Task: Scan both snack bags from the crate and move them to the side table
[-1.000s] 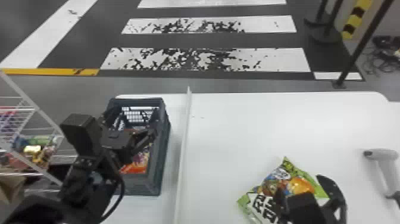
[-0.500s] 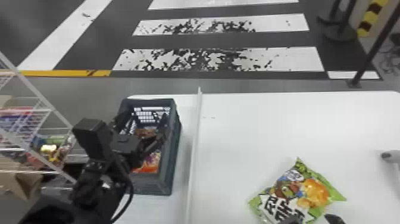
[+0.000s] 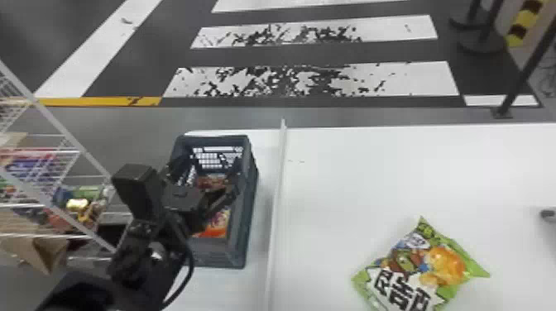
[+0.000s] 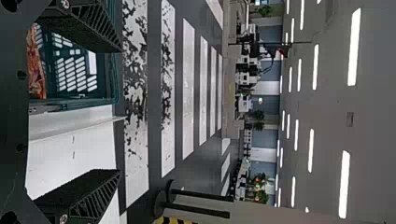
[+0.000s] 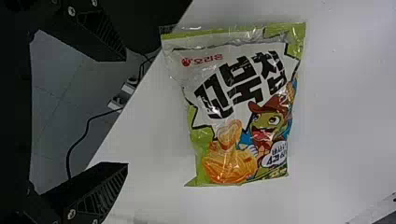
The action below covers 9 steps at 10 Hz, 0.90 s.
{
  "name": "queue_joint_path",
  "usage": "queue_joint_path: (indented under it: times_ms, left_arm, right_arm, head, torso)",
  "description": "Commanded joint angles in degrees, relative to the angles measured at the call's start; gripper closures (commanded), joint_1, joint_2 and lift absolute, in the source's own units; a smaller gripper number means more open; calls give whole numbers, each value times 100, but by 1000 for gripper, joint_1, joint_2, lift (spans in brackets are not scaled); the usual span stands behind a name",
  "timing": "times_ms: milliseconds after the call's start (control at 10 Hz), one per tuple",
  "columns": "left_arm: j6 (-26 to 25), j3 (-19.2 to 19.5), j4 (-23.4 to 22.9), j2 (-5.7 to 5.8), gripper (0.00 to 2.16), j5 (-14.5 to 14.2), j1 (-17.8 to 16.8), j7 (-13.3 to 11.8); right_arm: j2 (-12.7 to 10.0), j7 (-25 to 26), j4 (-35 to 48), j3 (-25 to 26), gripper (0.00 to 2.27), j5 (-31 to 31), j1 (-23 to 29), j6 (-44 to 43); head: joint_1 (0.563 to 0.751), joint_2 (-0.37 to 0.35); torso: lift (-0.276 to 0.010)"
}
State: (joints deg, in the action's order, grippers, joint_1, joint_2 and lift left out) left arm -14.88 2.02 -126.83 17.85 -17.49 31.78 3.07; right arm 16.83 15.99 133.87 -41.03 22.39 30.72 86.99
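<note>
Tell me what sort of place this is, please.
Probably an indoor demonstration hall: a grey ceiling with long white lights, white crosswalk floor stripes and a white wire rack of colourful packets.

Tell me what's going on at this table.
A robot is partway through a snack-bag job, with nothing in either gripper. Its left gripper is open over the crate, where orange-red snack packaging lies. A green snack bag lies flat, printed side up, on the white table, across the divider from the crate. The open right gripper is near that bag, not gripping it. Whether anything has been scanned, I can't tell.
</note>
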Motion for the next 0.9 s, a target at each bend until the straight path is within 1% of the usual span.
queue_joint_path:
  times_ms: [0, 200, 300, 400, 500, 600, 800]
  left_arm:
    - [-2, -8, 1, -18, 70, 17, 4, 0]
    - [-2, -17, 10, -45, 70, 35, 39, -17]
    - [15, -17, 53, -54, 70, 44, 39, -17]
    - [15, -26, 53, -62, 70, 52, 39, -26]
    - [15, -35, 62, -71, 70, 79, 47, -35]
    - [15, -52, 115, -71, 70, 114, 47, -35]
    - [33, -88, 177, -80, 70, 158, 30, -35]
  right_arm:
    - [-48, 9, 166, -537, 117, 116, -101, -2]
    - [-101, 27, 78, -414, 120, -15, -145, -442]
    - [-119, 71, -27, -335, 124, -121, -145, -969]
    - [-154, 71, -98, -335, 124, -165, -154, -1338]
    - [-180, 71, -159, -291, 120, -367, -163, -1602]
    - [-198, 71, -159, -309, 120, -428, -172, -1619]
    - [-251, 53, -177, -449, 124, -490, -207, -1707]
  head:
    - [695, 163]
    - [695, 159]
    - [695, 172]
    - [695, 198]
    - [695, 212]
    - [695, 241]
    - [695, 270]
  torso:
    - [-29]
    - [-29]
    - [-29]
    - [-29]
    - [-29]
    - [-29]
    - [-29]
